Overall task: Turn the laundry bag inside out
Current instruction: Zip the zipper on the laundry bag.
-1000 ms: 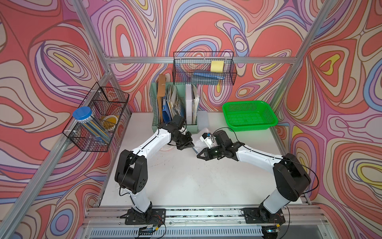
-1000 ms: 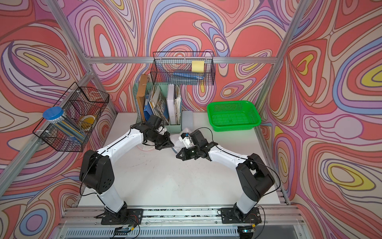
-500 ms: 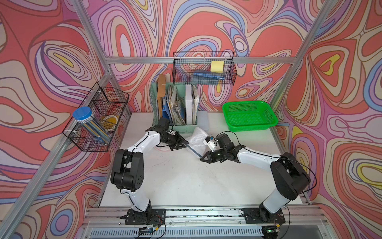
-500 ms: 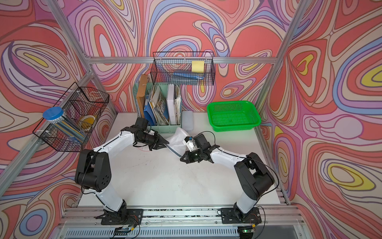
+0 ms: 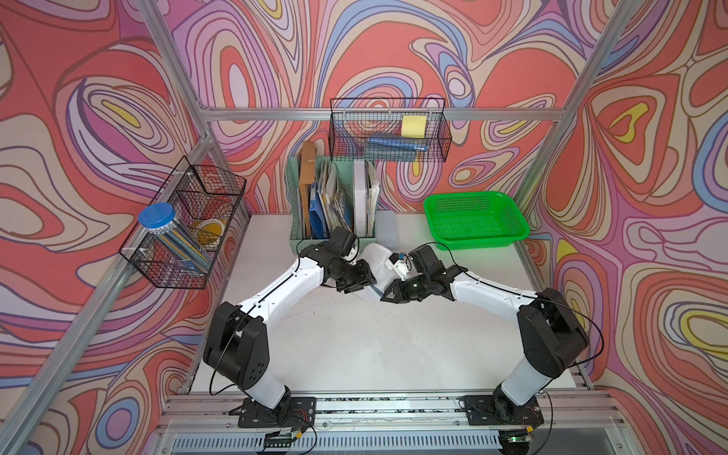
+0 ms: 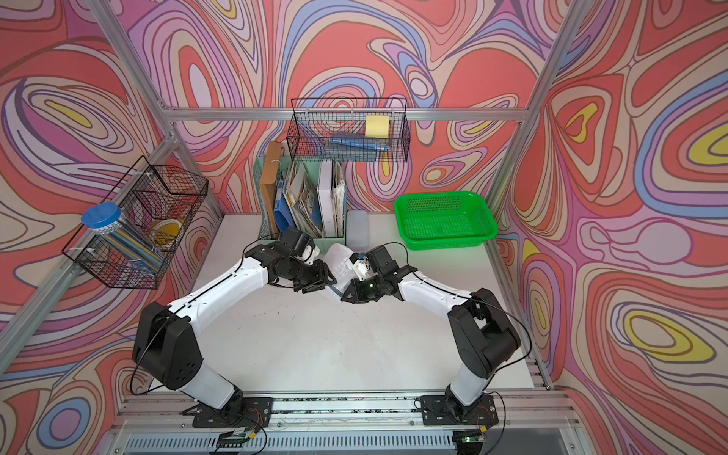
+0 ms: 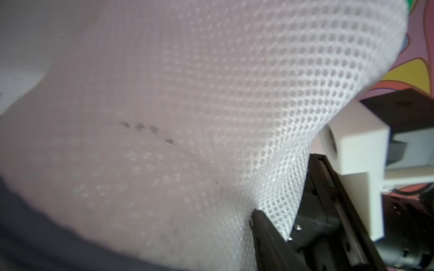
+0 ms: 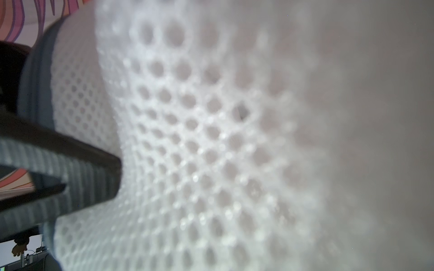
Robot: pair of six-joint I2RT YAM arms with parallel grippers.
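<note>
Step in hand, as judged: setting the grip for eversion. The laundry bag (image 5: 374, 258) sits bunched between both tools on the tabletop (image 5: 354, 346). The right tool (image 5: 388, 295) is clamped on the bag's grey hem. The left tool (image 5: 360, 281) presses into the mesh, and its opening cannot be told. Next move: the left tool must take fabric just ahead of its tips and draw it through the mouth.

The bag (image 7: 234, 93) is white honeycomb mesh cloth with grey ribbed trim (image 8: 89, 178). The tabletop (image 5: 354, 346) looks matt; the basket (image 5: 480, 241) is glossy perforated plastic.
</note>
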